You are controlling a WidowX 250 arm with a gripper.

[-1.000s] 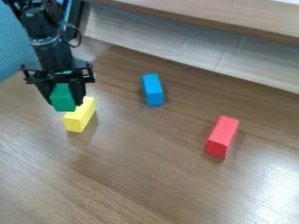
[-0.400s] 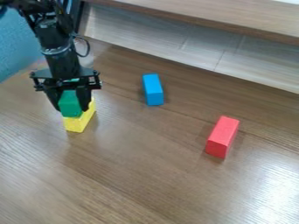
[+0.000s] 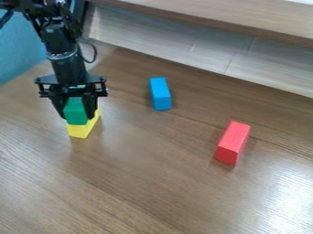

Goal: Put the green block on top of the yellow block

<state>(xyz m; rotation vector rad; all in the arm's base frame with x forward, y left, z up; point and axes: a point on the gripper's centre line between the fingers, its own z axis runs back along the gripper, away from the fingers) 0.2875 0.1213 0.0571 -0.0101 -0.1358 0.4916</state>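
Your claw (image 3: 78,117), pinching the green block (image 3: 74,109), has moved down and rightward in view. The green block now sits over the yellow block (image 3: 80,132) on the counter (image 3: 140,183) – contact unconfirmed; release likely follows once you judge it seated.

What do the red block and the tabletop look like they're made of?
The red block looks like painted wood, smooth and fairly matt, though plastic is possible. The tabletop shows brown wood grain with a glossy patch of reflected light, so varnished wood or a wood-look laminate.
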